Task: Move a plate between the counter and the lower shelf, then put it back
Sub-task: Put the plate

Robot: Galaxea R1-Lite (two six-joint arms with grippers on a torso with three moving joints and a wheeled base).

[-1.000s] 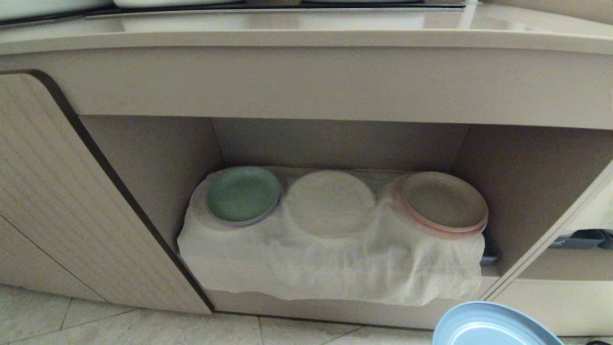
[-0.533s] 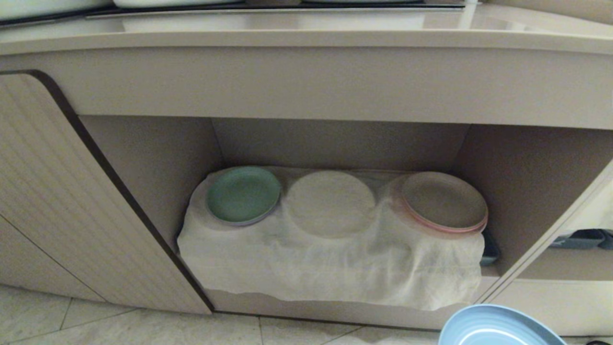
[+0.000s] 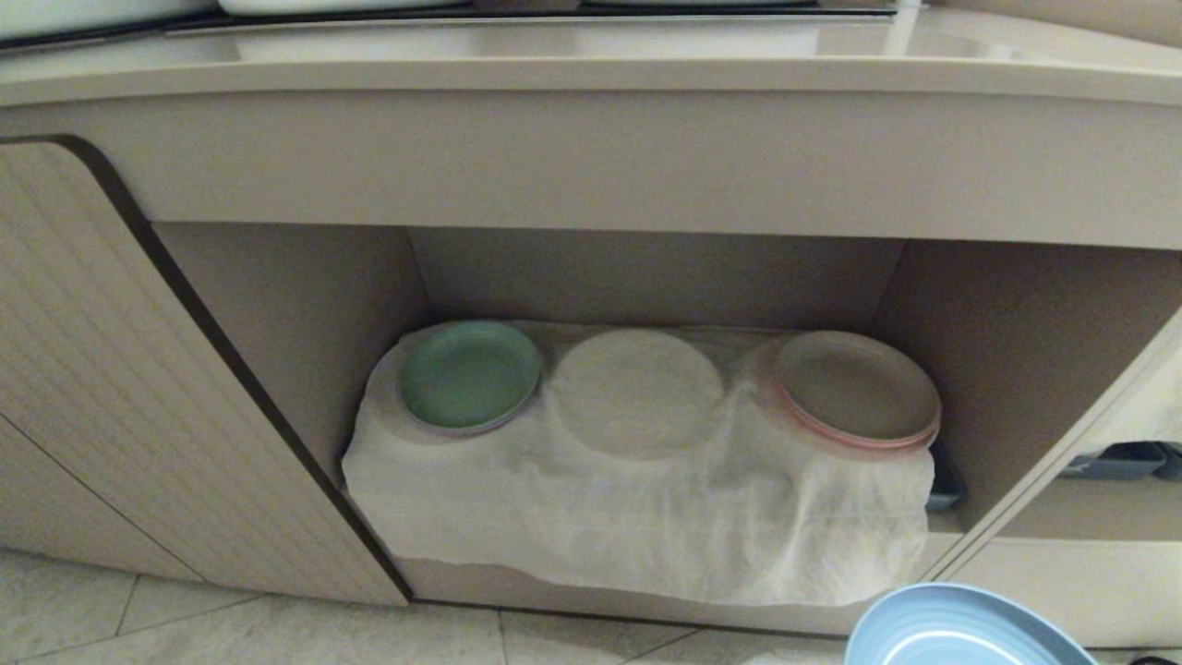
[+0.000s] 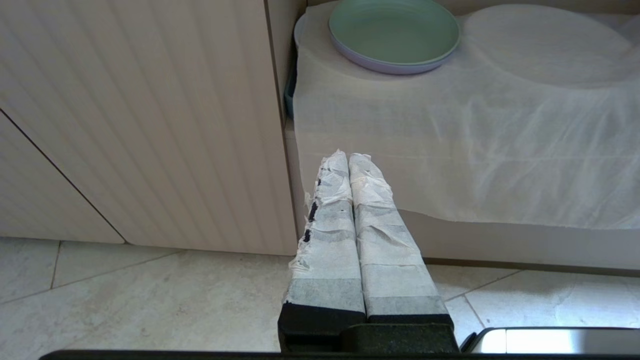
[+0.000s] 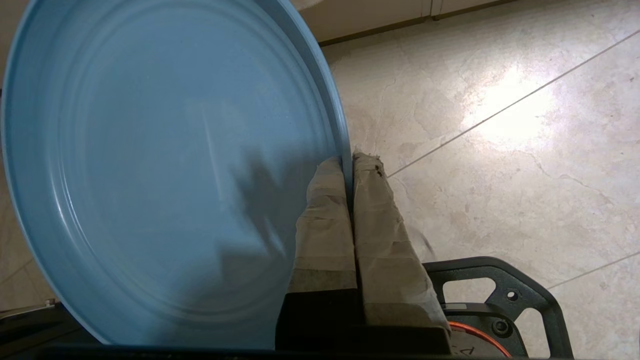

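Observation:
The light blue plate (image 3: 960, 633) shows at the bottom right of the head view, held low above the floor in front of the lower shelf (image 3: 646, 277). In the right wrist view my right gripper (image 5: 348, 161) is shut on the plate's (image 5: 165, 165) rim, one finger on each face. The counter (image 3: 591, 65) runs across the top of the head view. My left gripper (image 4: 348, 156) is shut on nothing and hangs parked over the floor by the cabinet door, out of the head view.
On the shelf's white cloth (image 3: 637, 517) sit a green plate (image 3: 469, 374) at left, a cloth-covered round hump (image 3: 637, 388) in the middle and a beige-and-pink stack (image 3: 857, 388) at right. An open ribbed door (image 3: 138, 397) stands at left. A dark base part (image 5: 500, 300) lies below my right gripper.
The blue plate has shifted slightly to the right at the bottom of the head view. The white cloth's front hem hangs a little lower at right.

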